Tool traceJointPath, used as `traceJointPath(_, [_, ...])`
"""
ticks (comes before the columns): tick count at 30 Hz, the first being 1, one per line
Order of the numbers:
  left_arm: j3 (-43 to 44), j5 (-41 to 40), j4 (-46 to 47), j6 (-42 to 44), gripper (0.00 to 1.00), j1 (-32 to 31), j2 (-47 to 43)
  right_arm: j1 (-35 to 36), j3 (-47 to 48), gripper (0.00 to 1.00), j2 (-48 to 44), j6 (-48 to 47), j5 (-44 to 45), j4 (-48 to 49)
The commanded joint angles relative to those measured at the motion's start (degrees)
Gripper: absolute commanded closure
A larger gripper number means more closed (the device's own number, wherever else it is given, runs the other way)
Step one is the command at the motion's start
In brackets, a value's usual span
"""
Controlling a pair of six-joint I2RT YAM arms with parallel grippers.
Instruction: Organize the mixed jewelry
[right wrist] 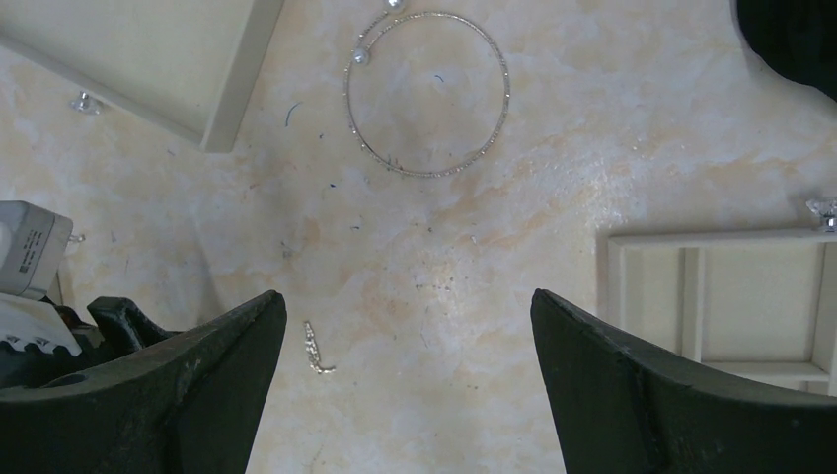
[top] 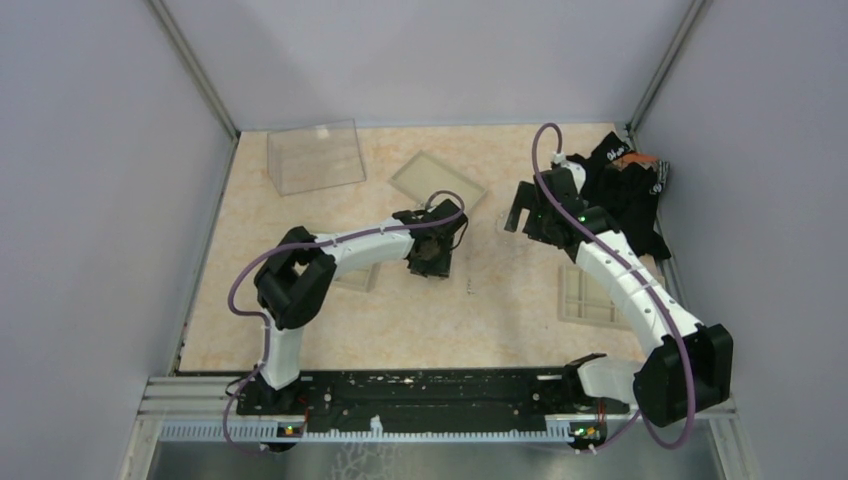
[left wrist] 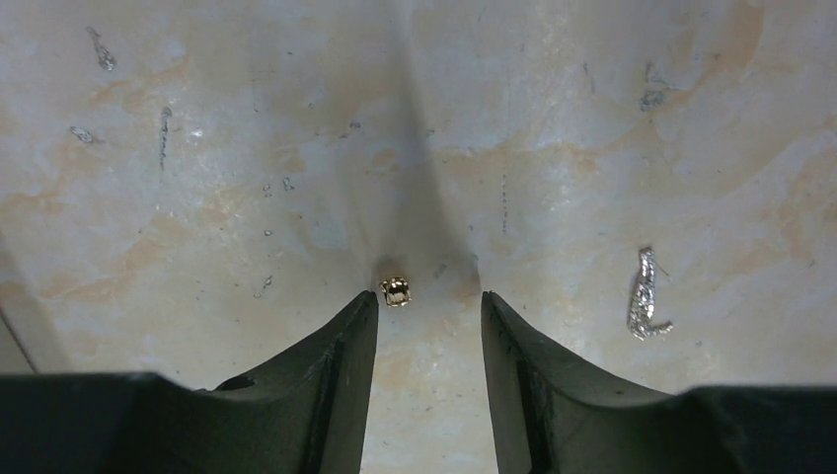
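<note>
We see our left gripper (left wrist: 429,299) spread, with a tiny gold stud (left wrist: 396,291) at frame centre, just beside one fingertip. Our right gripper (right wrist: 405,296) gapes wide, and the silver hoop (right wrist: 434,175) lies upper centre.

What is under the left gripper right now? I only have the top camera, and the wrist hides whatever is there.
Observer: A tiny gold-coloured stud lies on the table just off one fingertip of the left gripper. The jaws stand apart and grip nothing.
Operator: Anything else close by?
Observer: A short silvery chain piece lies off to one side of the fingers, apart from the stud.
Operator: And the right gripper?
Observer: The right gripper is wide open above bare table. The thin silvery loop lies ahead of it, untouched.
</note>
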Motion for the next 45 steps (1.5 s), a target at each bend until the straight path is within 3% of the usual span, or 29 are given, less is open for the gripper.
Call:
traceJointPath(1, [2.05, -3.58, -4.10, -5.66, 0.51, -0.65, 1.90, -0.11, 0.31, 0.07, -2.03, -2.19, 0.54, 0.70])
traceJointPath(22, [0.70, -5.54, -4.79, -5.51, 0.77, -0.65, 3.25, -0.11, -0.75, 0.07, -2.60, -1.18, -0.23, 1.09])
traceJointPath(27, [0.52, -6.42, -5.01, -5.23, 0.87, -0.65, 2.44, -0.10, -1.01, 0.07, -2.83, -0.83, -0.24, 1.16])
traceJointPath(38, [-0.92, -9.70, -4.97, -3.99, 0.90, 0.03, -2.36, -0.10, -1.40, 0.07, -2.94, 0.14, -0.92, 2.02])
traceJointPath(45, [-3.27, -11.64, -7.64, -2.16, 0.90, 4.62, -7.70, -0.11, -1.30, 0.07, -2.43, 0.34, -1.60, 2.63])
